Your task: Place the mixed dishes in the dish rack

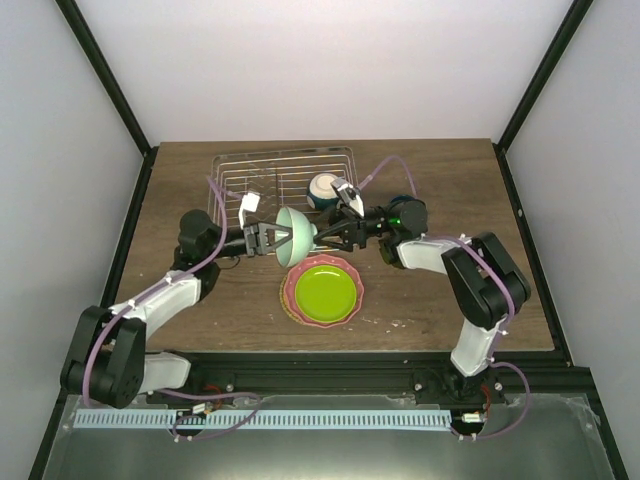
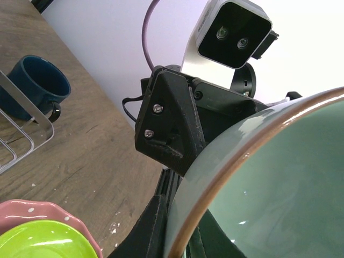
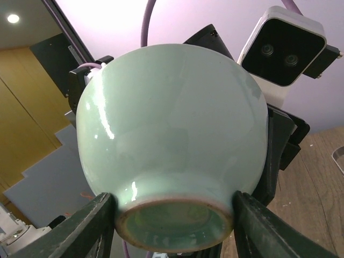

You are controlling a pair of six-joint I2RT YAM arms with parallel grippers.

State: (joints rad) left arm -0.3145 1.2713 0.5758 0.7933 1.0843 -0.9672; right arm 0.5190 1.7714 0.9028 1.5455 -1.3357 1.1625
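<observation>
The pale mint bowl (image 1: pixel 297 234) hangs on its side above the table, between both grippers. My left gripper (image 1: pixel 273 238) is shut on its brown-edged rim; in the left wrist view its jaws (image 2: pixel 180 236) pinch the rim of the bowl (image 2: pixel 279 177). My right gripper (image 1: pixel 321 236) is shut around the foot ring; in the right wrist view (image 3: pixel 174 217) one finger presses each side of the bowl's base (image 3: pixel 172 123). The lime-green plate (image 1: pixel 322 290) lies on the pink scalloped plate (image 1: pixel 292 296). The dark blue mug (image 1: pixel 408 213) stands on the table. The cream bowl (image 1: pixel 322 190) lies in the dish rack (image 1: pixel 260 180).
The rack stands at the back middle of the wooden table, just behind the held bowl. The stacked plates lie right under and in front of the bowl. The mug (image 2: pixel 37 86) sits by the rack's right corner (image 2: pixel 27 129), close to my right arm.
</observation>
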